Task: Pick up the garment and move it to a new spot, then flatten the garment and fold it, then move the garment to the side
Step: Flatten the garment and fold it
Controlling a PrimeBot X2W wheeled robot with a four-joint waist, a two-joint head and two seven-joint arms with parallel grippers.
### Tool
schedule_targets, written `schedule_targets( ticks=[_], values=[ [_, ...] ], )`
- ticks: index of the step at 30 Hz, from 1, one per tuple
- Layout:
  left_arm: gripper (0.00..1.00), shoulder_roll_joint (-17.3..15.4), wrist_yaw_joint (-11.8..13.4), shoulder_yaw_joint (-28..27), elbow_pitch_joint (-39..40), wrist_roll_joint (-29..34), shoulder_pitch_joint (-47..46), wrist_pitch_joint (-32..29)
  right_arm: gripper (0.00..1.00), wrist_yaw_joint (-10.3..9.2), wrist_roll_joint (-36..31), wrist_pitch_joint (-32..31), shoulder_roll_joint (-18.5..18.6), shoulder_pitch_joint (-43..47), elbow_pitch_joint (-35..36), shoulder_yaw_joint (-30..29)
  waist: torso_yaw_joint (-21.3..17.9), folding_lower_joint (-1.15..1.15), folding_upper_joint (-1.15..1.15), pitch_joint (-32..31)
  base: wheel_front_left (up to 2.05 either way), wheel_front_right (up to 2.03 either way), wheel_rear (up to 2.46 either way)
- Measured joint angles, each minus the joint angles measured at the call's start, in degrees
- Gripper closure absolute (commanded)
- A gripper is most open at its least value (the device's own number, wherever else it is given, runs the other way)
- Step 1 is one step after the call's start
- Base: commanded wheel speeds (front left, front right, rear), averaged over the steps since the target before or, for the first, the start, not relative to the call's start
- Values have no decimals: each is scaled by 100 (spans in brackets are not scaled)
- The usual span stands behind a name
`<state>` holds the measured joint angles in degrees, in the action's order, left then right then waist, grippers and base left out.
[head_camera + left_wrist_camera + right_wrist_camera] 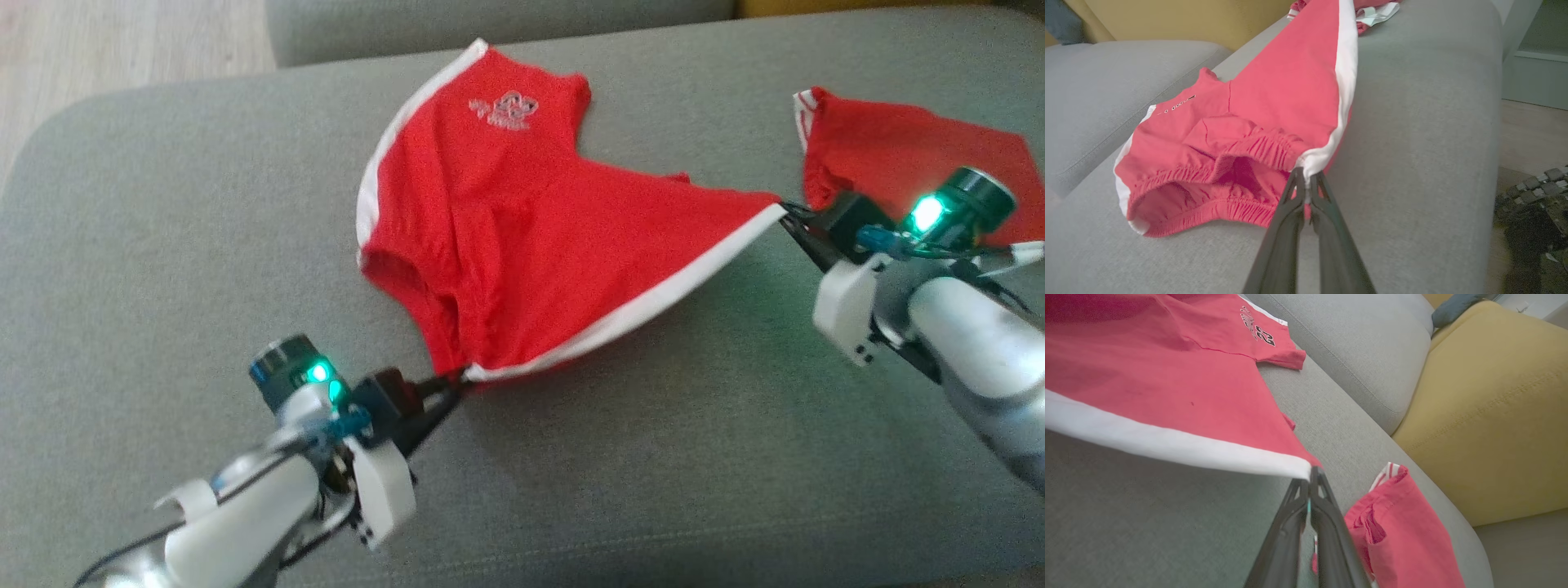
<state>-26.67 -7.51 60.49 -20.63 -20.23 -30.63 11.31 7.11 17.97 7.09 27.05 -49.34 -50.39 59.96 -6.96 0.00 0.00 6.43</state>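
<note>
Your red shorts [531, 237] lie on the grey sofa [163, 245], their white-striped near edge lifted and stretched taut. The left fingers [437, 400] are clamped on the waistband corner and the right fingers [804, 233] on the hem corner. The cloth looks light, limp and stretchy, so hold it by the corners and pull gently.

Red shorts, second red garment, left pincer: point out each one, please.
red shorts [522, 237]: head view, middle of red panel.
second red garment [898, 155]: head view, flat red cloth.
left pincer [460, 379]: head view, between tips gripping shorts' waistband corner.
</note>
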Motion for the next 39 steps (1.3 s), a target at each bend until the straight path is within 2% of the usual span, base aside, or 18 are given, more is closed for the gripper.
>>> schedule_targets(
  ticks=[5,9,14,18,24,29,33,39],
  values=[
    [100,-176,99,103,762,-182,426,-327,100,0,661,-521,912,103,1289,535,-147,0,0,-209,0,0,0],
    [100,-334,225,187,1405,-308,783,-588,100,0,1002,-956,1697,216,2336,708,-246,0,0,-330,0,0,0],
    [100,-500,386,337,2153,-348,1071,-910,100,0,1282,-1455,2593,430,3575,631,-292,0,0,-366,0,0,0],
    [100,-537,586,258,2441,-361,1074,-971,100,0,1328,-1748,2971,527,4173,204,-235,0,0,-268,0,0,0],
    [100,-522,810,-138,2449,-419,783,-935,100,0,1134,-2034,2924,459,4534,-368,4,0,0,-64,0,0,0],
    [100,-404,834,-356,2286,-530,446,-867,100,0,905,-2217,2695,-76,4489,-481,331,0,0,121,0,0,0],
    [100,-238,765,-385,2052,-538,196,-826,100,0,806,-2282,2463,-720,4200,-312,625,0,0,319,0,0,0],
    [100,115,576,-378,1539,-538,-292,-779,100,0,726,-2302,2082,-1684,3337,309,1047,0,0,685,0,0,0]
  ],
)
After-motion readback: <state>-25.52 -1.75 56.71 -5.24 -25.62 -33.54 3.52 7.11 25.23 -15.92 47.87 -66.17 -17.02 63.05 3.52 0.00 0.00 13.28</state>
